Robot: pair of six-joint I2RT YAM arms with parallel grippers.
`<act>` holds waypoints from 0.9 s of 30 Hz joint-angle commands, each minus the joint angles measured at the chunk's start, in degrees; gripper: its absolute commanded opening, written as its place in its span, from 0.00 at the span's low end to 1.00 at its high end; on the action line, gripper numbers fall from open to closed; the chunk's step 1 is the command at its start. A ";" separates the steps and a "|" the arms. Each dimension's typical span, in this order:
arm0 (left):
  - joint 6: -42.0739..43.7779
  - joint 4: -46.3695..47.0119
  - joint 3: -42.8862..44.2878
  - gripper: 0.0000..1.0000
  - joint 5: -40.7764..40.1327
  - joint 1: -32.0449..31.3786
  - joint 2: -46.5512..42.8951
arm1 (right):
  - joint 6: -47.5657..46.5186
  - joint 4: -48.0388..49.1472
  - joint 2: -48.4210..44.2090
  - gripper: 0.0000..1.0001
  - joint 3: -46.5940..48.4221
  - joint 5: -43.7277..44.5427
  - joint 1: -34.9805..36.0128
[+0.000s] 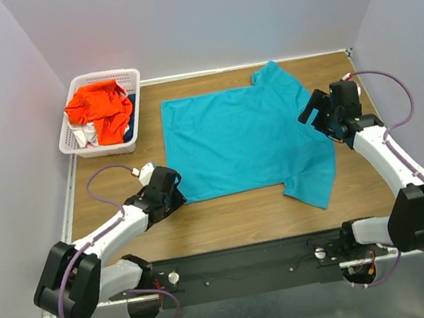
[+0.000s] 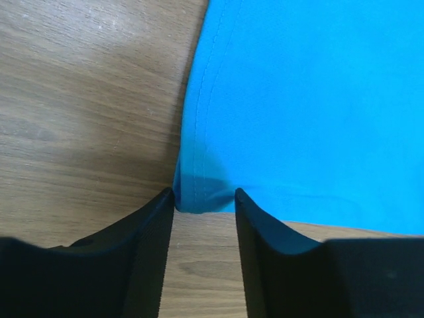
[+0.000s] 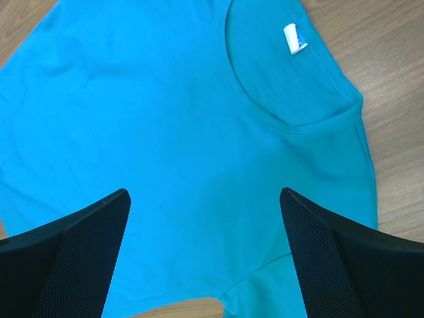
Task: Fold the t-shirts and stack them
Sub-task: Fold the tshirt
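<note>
Though spread flat on the wooden table [image 1: 230, 221], likely handles as light, limp cloth, prone to sagging when lifted; best pinched at hem corners and shoulders. From left: white lattice basket [image 1: 102, 75] with crumpled orange-red t-shirt [image 1: 98, 104]; left gripper [image 2: 204, 193] spread, straddling the near-left hem corner of the teal-blue t-shirt [image 1: 240, 134]; smooth plain body, stitched hem, banded neckline [image 3: 291, 122] with white label [image 3: 291, 38]; right gripper [image 3: 205, 192] spread wide over the neckline end, gripping nothing.
</note>
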 commanded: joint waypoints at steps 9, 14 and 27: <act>-0.89 -2.54 2.88 0.03 -3.59 -0.15 3.74 | -0.27 0.47 -1.25 1.00 -1.55 2.56 -0.04; -1.06 -1.40 2.00 0.00 -3.86 -0.15 2.26 | -1.58 0.38 -2.91 1.00 -3.91 -0.42 -0.04; 4.12 -1.84 3.15 0.00 -7.82 6.16 1.73 | 3.77 -17.28 -8.88 0.98 -10.59 8.80 19.55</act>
